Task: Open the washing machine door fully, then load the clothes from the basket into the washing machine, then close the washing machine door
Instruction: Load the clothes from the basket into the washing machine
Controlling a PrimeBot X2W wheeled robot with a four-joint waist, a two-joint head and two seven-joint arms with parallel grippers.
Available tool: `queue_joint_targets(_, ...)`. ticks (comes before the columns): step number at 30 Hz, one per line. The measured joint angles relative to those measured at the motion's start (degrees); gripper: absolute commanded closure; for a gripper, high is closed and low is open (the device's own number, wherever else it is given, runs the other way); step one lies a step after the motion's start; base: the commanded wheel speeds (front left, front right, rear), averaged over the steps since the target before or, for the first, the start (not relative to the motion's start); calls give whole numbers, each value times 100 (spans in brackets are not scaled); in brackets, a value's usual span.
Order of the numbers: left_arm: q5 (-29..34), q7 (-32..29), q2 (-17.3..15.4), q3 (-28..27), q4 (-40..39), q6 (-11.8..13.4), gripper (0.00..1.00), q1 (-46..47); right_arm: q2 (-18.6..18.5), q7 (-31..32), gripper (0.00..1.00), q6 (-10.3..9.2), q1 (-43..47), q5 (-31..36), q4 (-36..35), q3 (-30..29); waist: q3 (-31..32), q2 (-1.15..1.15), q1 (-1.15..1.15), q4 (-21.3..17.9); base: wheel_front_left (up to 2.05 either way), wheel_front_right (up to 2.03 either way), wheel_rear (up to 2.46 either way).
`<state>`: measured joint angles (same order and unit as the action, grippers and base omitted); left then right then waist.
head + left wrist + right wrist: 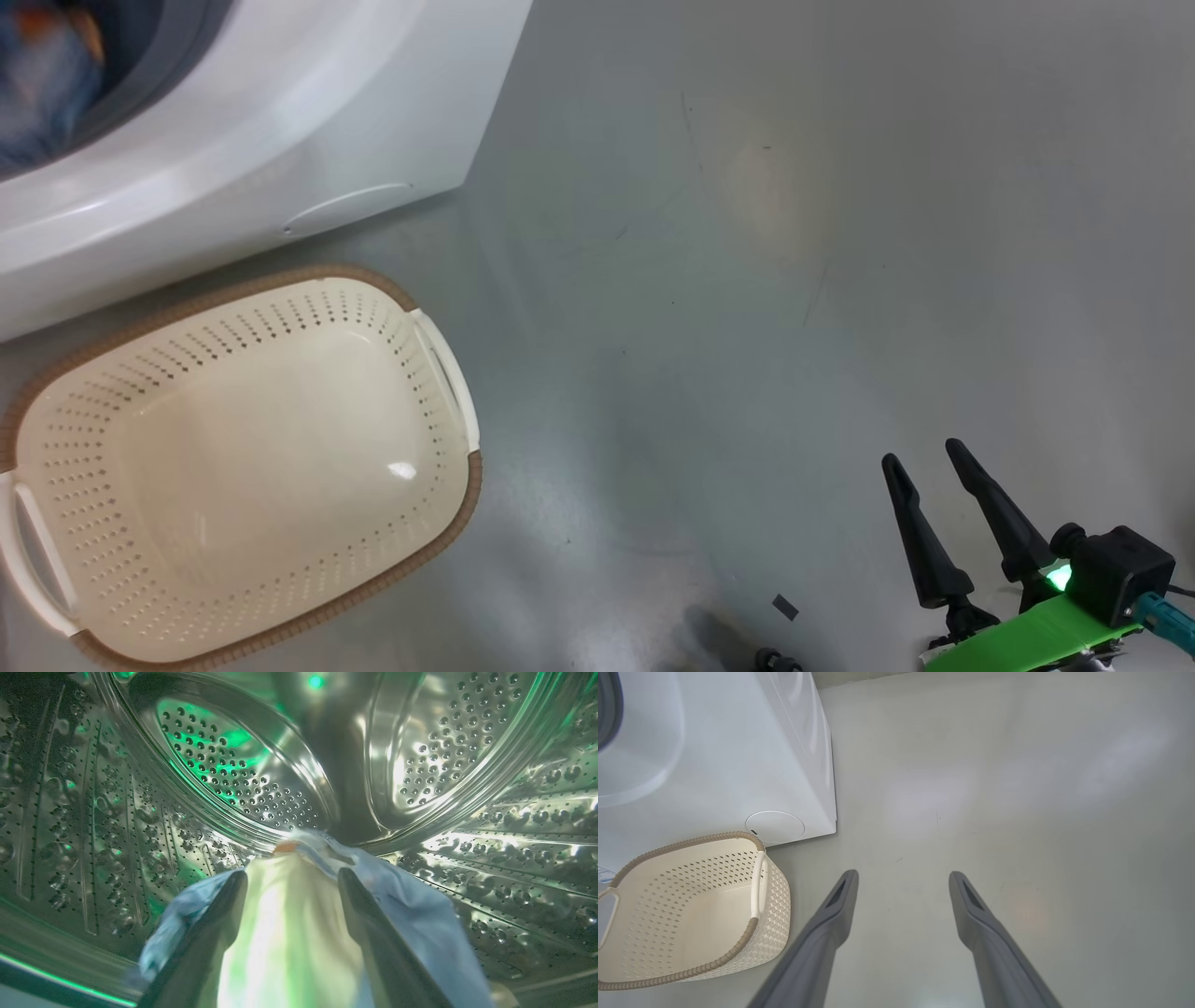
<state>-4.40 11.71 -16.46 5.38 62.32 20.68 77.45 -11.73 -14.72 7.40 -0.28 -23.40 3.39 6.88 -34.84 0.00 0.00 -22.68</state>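
A: While the fingers (pixel 219 924) of the left gripper (pixel 290 877) stand wide apart, the clothes (pixel 289 942) lie between them, cream cloth in the middle and light-blue fabric spilling to either side. Is that a grip?

B: I'd say not. The fingers look too far apart to be pinching anything. They stand as wide as those of the right gripper (pixel 922 453), which are spread over bare floor (pixel 747 280) with nothing in them. Whether a fold clings to one finger, I cannot tell.

A: So the step in hand is letting go inside the drum (pixel 243 779)?

B: That's my reading. The bundle lies on the drum's lower wall. To do it well, draw the arm straight back along the fingers' own line with the jaws wide, so no fabric snags and trails out.

A: And the risk?

B: Cloth dragged onto the grey gasket (pixel 177 47) could get caught when the washing machine door shuts. A nudge deeper before leaving would be safer.

A: Anything left to load?

B: The basket (pixel 317 273) stands on the floor just beside the washing machine (pixel 280 121), and its bottom looks bare. From the head view, blurred blue cloth shows in the opening. I judge the loading done, so closing the door is what remains.
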Motion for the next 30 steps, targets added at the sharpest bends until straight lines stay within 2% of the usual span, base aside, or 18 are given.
queue_joint_targets(8, 26, -58, 180, 167, 400, 32, 0, 38, -20, 0, 0, 0, 7, 0, 16, 24, 104, 0, 0, 68, 0, 0, 0)
queue_joint_targets(17, -104, 145, 454, 151, 545, 76, 0, -27, -42, 0, 0, 0, 35, 2, 20, 51, 349, 0, 0, 203, 0, 0, 0)
queue_joint_targets(24, -339, 243, 787, 110, 485, 125, 0, -562, -44, 0, 0, 0, 36, 10, 30, 66, 656, 0, 0, 334, 0, 0, 0)
queue_joint_targets(30, -502, 270, 1045, 62, 99, 60, 0, -1165, -5, 0, 0, 0, -25, 96, 13, -12, 963, 0, 0, 469, 0, 0, 0)
